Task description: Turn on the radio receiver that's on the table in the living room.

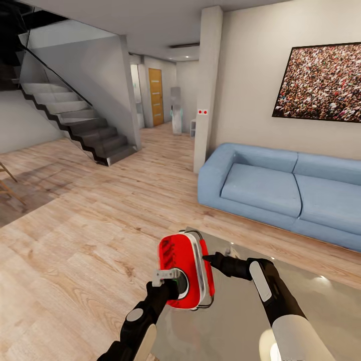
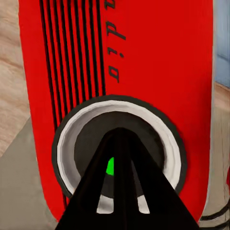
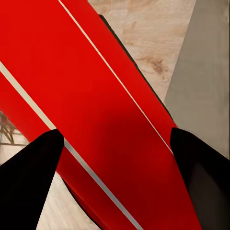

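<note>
Nearest you: left tool (image 1: 168, 283), fingers (image 2: 120, 191) drawn together to a single point, pressed against the round dial (image 2: 117, 148) on the face of the radio (image 1: 183, 271); a small green light shows just beside the fingertips in the left wrist view. Nothing is held in this tool. Right tool (image 1: 206, 259): reaches in from the right side of the radio, its tip at the white side trim; in the right wrist view its two fingers (image 3: 28, 177) stand spread wide, one to each side of the red body (image 3: 105, 115). They grip it from both sides and hold it up. Radio: red, upright, face turned toward the left arm, lifted above the far left corner of the desk (image 1: 301, 311), between the two tools. Desk: low, glossy grey top, bare around the arms. Beyond it: light wood floor (image 1: 100, 225). Further right: long light-blue sofa (image 1: 281, 190) against the wall, with a framed crowd picture (image 1: 321, 82) above it. Further left: dark staircase (image 1: 75, 125) with a glass rail. Farthest: a hallway with a wooden door (image 1: 156, 96).
</note>
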